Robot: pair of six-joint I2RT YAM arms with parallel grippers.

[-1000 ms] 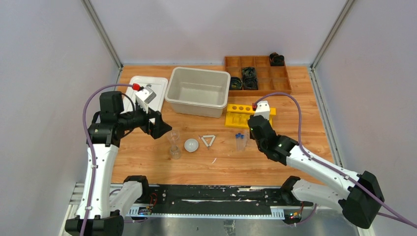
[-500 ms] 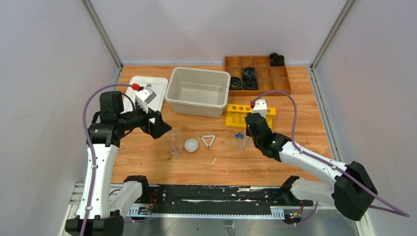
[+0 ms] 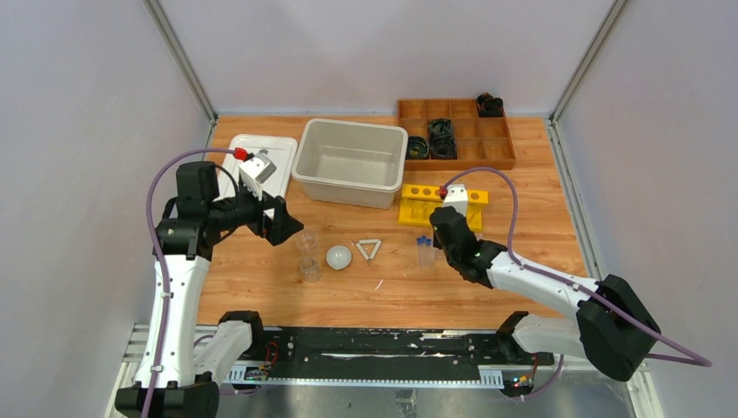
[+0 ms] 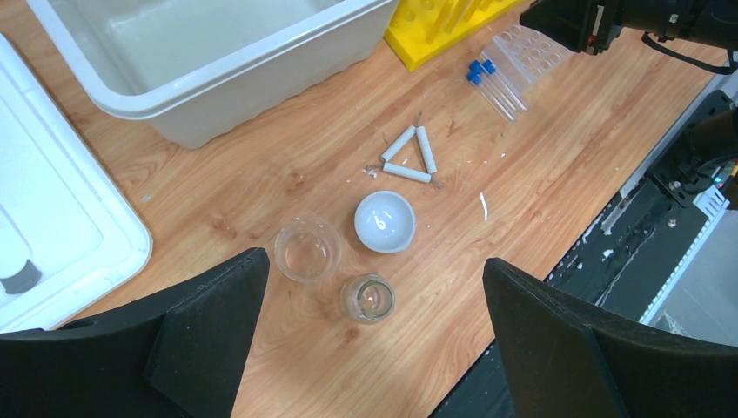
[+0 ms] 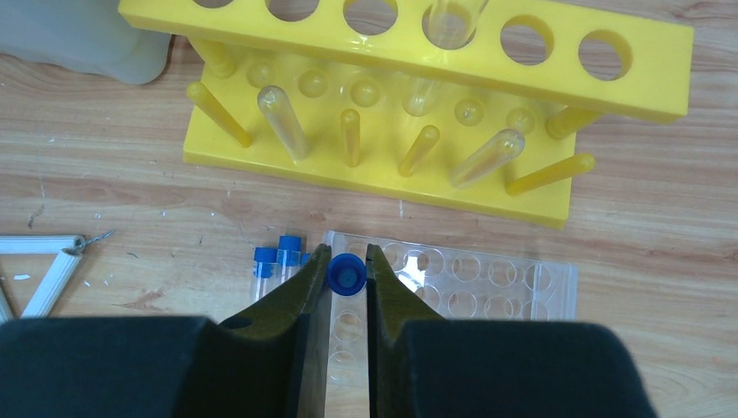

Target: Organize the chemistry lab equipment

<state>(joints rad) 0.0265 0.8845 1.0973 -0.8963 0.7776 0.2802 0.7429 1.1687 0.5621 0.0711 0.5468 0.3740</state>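
Note:
My right gripper (image 5: 346, 261) is shut on a blue-capped clear tube (image 5: 346, 277), held upright over the left end of a clear plastic rack (image 5: 487, 283). Three more blue-capped tubes (image 5: 277, 258) lie on the wood just left of that rack. Two small glass beakers (image 4: 306, 251) (image 4: 367, 298), a white round dish (image 4: 385, 221) and a white triangle frame (image 4: 409, 155) sit below my left gripper (image 4: 374, 266). That gripper hangs open above them, holding nothing. In the top view the dish (image 3: 338, 257) and triangle (image 3: 369, 250) lie between the two arms.
A yellow test-tube rack (image 5: 557, 83) with clear glass tubes on its pegs stands just behind the clear rack. A large white bin (image 3: 351, 161), a white tray (image 3: 235, 148) and a wooden divided box (image 3: 500, 146) line the back of the table.
The right arm has shifted a little left and nearer the clear rack, still gripping the tube. The left arm has not moved.

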